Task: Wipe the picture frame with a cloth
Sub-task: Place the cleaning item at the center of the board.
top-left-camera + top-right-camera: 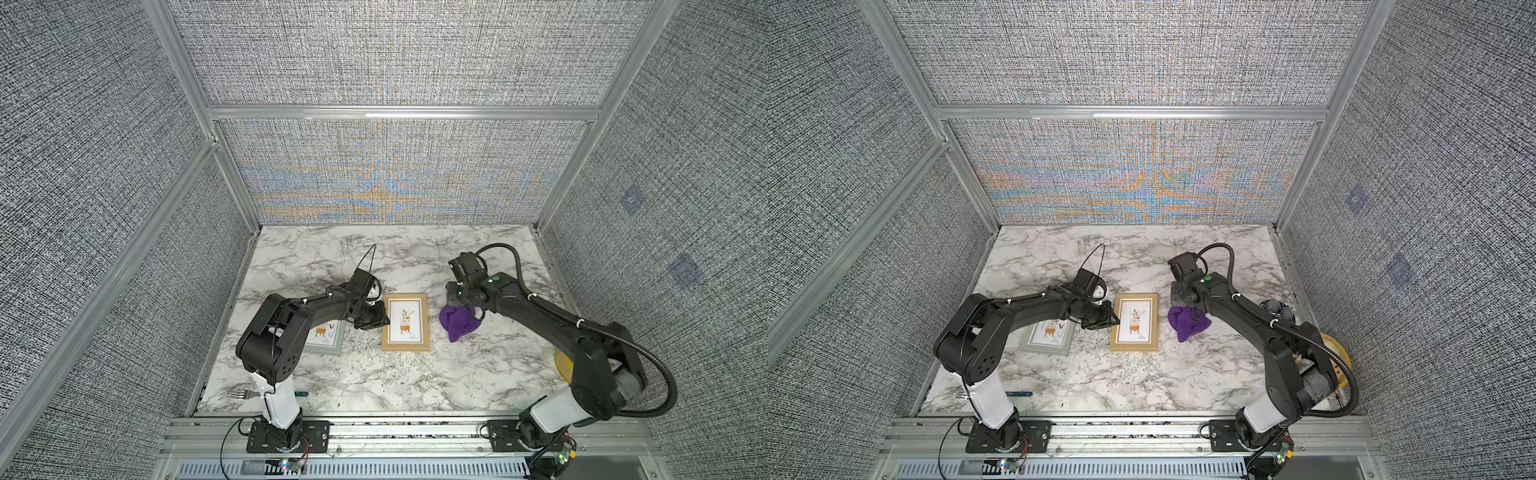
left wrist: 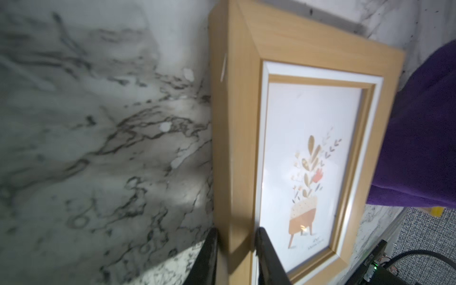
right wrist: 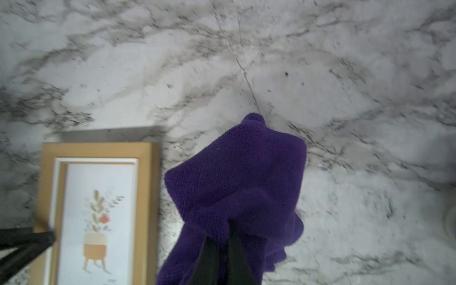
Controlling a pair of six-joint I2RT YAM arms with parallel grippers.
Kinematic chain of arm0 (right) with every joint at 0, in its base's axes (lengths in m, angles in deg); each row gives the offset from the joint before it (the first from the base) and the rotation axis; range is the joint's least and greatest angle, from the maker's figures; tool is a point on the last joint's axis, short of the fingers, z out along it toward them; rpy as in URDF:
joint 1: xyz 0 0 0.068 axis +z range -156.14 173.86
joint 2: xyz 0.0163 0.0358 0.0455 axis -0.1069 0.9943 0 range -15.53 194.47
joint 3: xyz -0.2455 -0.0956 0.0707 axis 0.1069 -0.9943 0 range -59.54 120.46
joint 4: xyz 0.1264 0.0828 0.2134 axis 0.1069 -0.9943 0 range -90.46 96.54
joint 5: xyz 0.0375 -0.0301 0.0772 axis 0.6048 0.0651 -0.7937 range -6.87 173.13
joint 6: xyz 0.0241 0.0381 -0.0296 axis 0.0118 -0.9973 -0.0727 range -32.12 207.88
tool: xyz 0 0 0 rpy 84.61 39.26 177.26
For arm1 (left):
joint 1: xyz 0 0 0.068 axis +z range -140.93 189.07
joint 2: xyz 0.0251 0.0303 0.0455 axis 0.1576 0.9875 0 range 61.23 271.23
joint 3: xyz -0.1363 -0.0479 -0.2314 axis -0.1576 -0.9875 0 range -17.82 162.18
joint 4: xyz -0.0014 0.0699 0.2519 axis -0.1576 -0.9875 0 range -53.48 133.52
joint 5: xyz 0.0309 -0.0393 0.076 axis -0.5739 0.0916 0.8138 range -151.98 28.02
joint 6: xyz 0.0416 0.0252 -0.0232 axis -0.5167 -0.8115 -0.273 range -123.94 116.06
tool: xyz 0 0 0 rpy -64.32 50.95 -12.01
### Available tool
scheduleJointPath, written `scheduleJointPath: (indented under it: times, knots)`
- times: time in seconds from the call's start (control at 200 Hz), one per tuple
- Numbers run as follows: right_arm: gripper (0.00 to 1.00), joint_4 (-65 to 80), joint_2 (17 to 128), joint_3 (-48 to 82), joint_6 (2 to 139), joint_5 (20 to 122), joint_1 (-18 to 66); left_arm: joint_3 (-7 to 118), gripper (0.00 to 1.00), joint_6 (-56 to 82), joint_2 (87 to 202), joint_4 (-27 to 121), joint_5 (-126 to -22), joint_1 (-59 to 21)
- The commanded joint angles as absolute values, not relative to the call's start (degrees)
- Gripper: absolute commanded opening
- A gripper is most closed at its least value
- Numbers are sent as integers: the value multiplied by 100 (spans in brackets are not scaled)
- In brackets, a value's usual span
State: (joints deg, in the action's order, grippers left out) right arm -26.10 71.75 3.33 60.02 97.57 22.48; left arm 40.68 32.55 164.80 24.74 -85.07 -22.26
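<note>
1. Around the workspace, grey woven wall panels (image 1: 395, 54) set in aluminium rails (image 1: 399, 112) close off the back and both sides.
2. Below them, the white marble-patterned table (image 1: 374, 374) with grey veins fills the floor of the booth.
3. The left arm (image 1: 299, 311) and right arm (image 1: 540, 316) both reach in towards the middle of the table.
4. The picture frame (image 1: 406, 322), of light wood, lies flat near the centre with its potted-plant print facing up. A second, grey-green frame (image 1: 1047, 336) lies well apart on its left, partly hidden under the left arm.
5. The cloth (image 1: 457, 324), deep purple and bunched, hangs just beside the wooden frame's right edge. It is not on the frame, and a strip of bare marble shows between them. Whether its lower tip touches the table cannot be told.
6. The right gripper (image 3: 224, 244) is pinched nearly together on a fold of the cloth, which drapes over and below its fingers.
7. The left gripper (image 2: 237, 237) is clamped on the frame's left rail. One finger is against the outer side and the other is on the face by the glass.
8. A fork (image 1: 241, 392) lies by the left arm's base, and a yellow round object (image 1: 563, 363) shows partly under the right arm.
</note>
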Motion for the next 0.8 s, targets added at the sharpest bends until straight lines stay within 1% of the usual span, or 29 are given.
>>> scheduleJointPath:
  times: [0.0,0.075,0.145,0.2,0.265,0.36,0.42,0.495,0.545,0.625,0.711,0.791]
  knots:
    - [0,-3243,7010,117,5737,9813,2164,4328,21,3195,16396,1455,-8132,-2211]
    - [0,-3320,7022,-45,5657,9718,2155,4655,27,3159,16361,1377,-8221,-2208]
    - [0,-3214,7093,-213,5617,9536,2146,4964,29,3123,16385,1293,-8302,-2212]
    - [3,-3124,7170,-311,5585,9402,2146,5170,31,3106,16427,1232,-8350,-2216]
    - [8,-3042,7259,-460,5564,9258,2146,5281,36,3104,16442,1136,-8296,-2220]
    - [21,-2985,7299,-493,5544,9126,2138,5196,45,3160,16361,971,-7968,-2221]
    - [38,-2962,7306,-504,5531,9076,2137,5072,50,3221,16266,870,-7709,-2215]
    - [55,-2918,7313,-518,5571,8915,2112,4829,57,3371,16070,903,-7577,-2214]
    - [66,-2906,7308,-529,5608,8864,2102,4628,59,3481,15938,1036,-7651,-2220]
    - [77,-2909,7219,-547,5606,8893,2072,4406,61,3602,15795,1181,-7734,-2215]
    - [86,-2878,7014,-549,5663,8840,2041,4337,62,3616,15662,1311,-7870,-2242]
    - [88,-2803,6840,-544,5693,8475,1940,4408,63,3620,15523,1415,-7994,-2363]
